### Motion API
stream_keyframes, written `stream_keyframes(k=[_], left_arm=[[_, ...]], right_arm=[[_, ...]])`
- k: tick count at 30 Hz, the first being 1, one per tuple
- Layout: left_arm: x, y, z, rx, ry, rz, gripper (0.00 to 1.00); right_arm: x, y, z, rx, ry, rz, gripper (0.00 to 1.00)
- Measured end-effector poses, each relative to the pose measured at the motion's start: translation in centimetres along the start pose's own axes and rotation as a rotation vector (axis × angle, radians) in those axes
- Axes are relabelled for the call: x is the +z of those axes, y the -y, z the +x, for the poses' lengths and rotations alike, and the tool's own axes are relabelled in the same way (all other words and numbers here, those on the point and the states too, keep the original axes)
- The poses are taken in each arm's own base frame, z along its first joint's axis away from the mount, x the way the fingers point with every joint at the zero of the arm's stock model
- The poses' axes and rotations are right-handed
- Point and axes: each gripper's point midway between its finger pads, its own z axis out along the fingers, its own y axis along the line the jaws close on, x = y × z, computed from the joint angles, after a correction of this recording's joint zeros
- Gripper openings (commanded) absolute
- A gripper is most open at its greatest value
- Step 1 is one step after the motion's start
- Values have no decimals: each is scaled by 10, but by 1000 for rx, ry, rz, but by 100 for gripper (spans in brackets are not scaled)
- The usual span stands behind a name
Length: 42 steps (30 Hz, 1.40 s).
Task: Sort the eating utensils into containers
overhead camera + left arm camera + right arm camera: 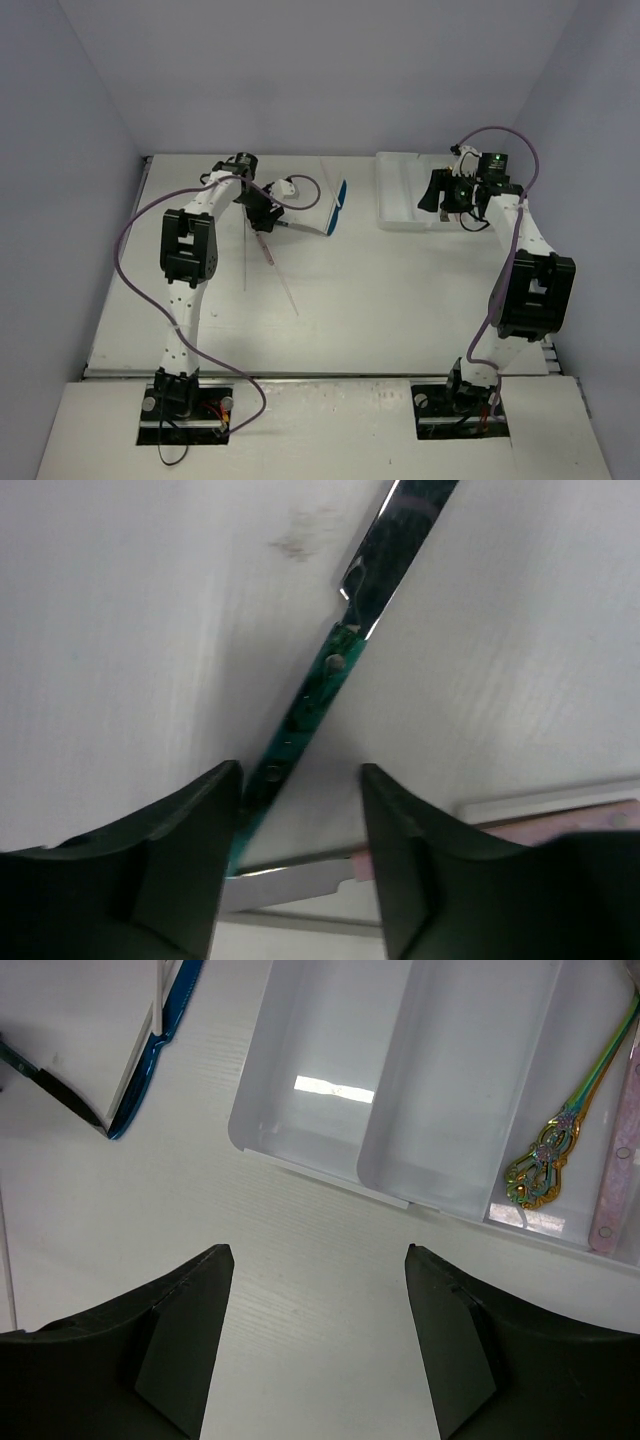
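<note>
The white compartment tray point(405, 190) sits at the back right; in the right wrist view point(330, 1070) a gold fork point(556, 1145) and a pink utensil point(615, 1175) lie in its right compartments. My right gripper point(447, 198) is open and empty, hovering over the table just in front of the tray point(318, 1255). My left gripper point(262, 210) is open and low over a teal-handled knife point(320, 680) and a pink-handled knife point(300, 888), whose blade lies between the fingers point(190, 860). The jaws touch neither. A blue utensil point(340, 205) lies further right.
The teal-handled knife's blade point(305, 195) lies between the left gripper and the blue utensil point(150, 1050). Two thin pale sticks point(285, 285) lie on the table in front of the left gripper. Walls close in the back and both sides.
</note>
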Motion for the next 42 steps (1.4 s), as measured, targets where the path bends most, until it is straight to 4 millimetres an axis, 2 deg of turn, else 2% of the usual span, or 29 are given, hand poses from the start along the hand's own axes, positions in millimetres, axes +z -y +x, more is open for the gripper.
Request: stream_keyframes(k=[3, 6, 11, 13, 20, 24, 27, 32, 36, 39, 42], left_arm=[[1, 24, 3, 96, -84, 27, 26], [4, 47, 2, 192, -149, 65, 20], [9, 59, -6, 298, -175, 94, 9], [10, 61, -7, 327, -174, 101, 0], [10, 77, -10, 366, -185, 131, 0], [5, 89, -21, 245, -160, 127, 0], [-13, 97, -38, 147, -115, 102, 0], [-66, 118, -75, -23, 9, 25, 0], [-101, 123, -101, -165, 126, -88, 0], [-116, 127, -110, -322, 204, -165, 0], [-125, 130, -108, -507, 250, -256, 0]], right_arm=[[0, -1, 0, 0, 0, -7, 66], [0, -1, 0, 1, -1, -8, 66], [0, -2, 1, 2, -3, -8, 66], [0, -2, 1, 3, -4, -8, 66], [-4, -4, -2, 6, 6, -10, 64], [-9, -6, -8, 14, 19, 1, 66], [-14, -4, -16, 16, 36, 27, 68], [-27, -4, -45, 28, 101, 71, 69], [-38, -11, -72, 68, 164, 72, 69], [-43, -20, -88, 112, 202, 66, 68], [-44, -35, -95, 152, 223, 59, 66]])
